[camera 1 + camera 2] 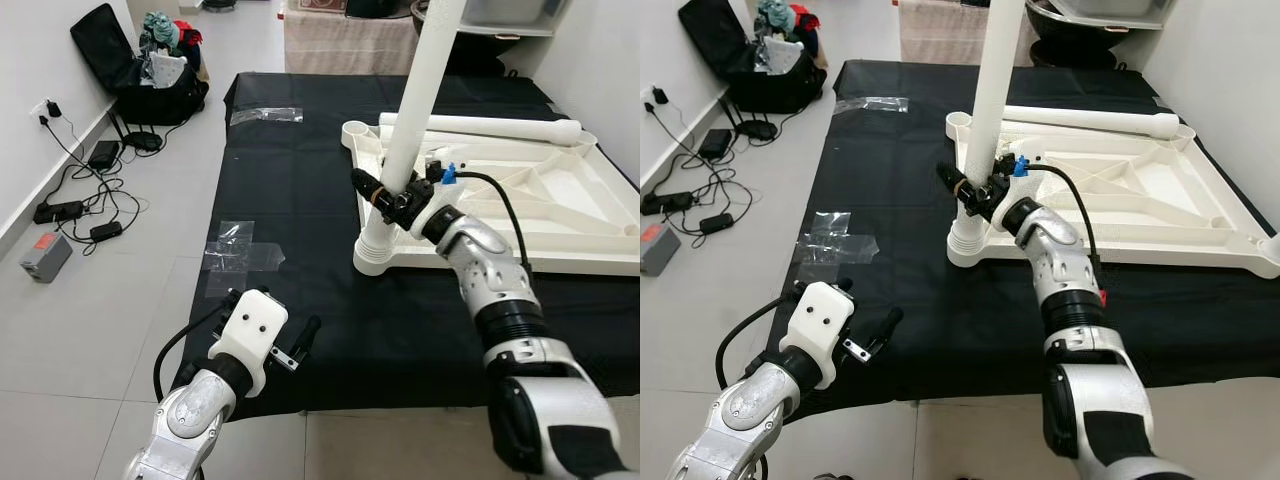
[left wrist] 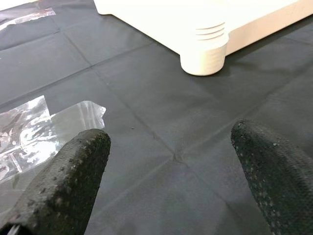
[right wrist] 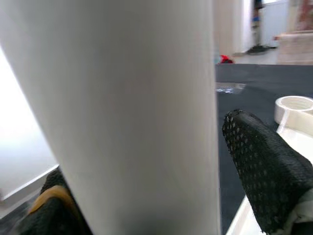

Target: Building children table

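- Our right gripper point(image 1: 392, 196) stands open around the upright white table leg point(image 1: 418, 110), which seemingly sits in the corner socket point(image 1: 377, 250) of the upturned tabletop point(image 1: 560, 205).
- Our left gripper point(image 1: 272, 335) hovers spread wide over the black mat point(image 1: 300, 200), holding nothing.
- A spare leg point(image 1: 480, 126) lies on the tabletop.

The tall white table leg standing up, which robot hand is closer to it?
Right. The right gripper is open around the table leg just above its corner socket. The left gripper hovers open over the black mat, well short of the leg.
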Tool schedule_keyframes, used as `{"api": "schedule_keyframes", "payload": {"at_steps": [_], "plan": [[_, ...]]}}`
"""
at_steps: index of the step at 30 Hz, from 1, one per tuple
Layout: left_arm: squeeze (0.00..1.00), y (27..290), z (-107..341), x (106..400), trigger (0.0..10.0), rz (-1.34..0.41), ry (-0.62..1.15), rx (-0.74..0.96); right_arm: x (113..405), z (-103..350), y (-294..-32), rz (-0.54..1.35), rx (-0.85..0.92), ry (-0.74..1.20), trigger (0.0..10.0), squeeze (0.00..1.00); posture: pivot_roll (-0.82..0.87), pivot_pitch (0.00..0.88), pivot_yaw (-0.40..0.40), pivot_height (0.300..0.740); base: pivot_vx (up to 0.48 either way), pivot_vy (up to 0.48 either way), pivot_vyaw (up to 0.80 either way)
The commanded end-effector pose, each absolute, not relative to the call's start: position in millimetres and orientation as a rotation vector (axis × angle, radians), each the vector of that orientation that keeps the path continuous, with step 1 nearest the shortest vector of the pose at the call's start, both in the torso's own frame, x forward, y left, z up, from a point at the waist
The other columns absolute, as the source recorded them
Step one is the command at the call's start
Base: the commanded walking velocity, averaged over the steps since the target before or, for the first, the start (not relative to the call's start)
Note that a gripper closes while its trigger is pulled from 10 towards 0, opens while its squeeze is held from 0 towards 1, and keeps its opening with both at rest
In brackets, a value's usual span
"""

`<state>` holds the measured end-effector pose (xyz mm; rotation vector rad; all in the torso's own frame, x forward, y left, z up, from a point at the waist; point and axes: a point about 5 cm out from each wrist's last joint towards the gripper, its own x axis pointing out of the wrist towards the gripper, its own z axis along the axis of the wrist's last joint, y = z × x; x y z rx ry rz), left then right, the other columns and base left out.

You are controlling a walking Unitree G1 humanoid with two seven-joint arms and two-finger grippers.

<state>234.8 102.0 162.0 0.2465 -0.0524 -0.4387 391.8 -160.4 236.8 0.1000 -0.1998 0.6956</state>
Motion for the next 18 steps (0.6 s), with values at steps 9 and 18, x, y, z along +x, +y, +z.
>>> {"api": "schedule_keyframes", "payload": {"at_steps": [9,18], "plan": [[0.0,99.6,158.3,231.5,10.0,-0.457,-0.035,0.243,390.0,239.4,-154.8,0.93,0.074,-0.152,10.0,0.0,0.13,0.164,-0.052,0.74,0.0,0.0,0.0],[0.0,99.5,157.8,230.5,10.0,-0.456,-0.033,0.243,389.1,242.1,-151.1,1.03,0.046,-0.129,10.0,0.0,0.13,0.162,-0.053,0.74,0.0,0.0,0.0]]}}
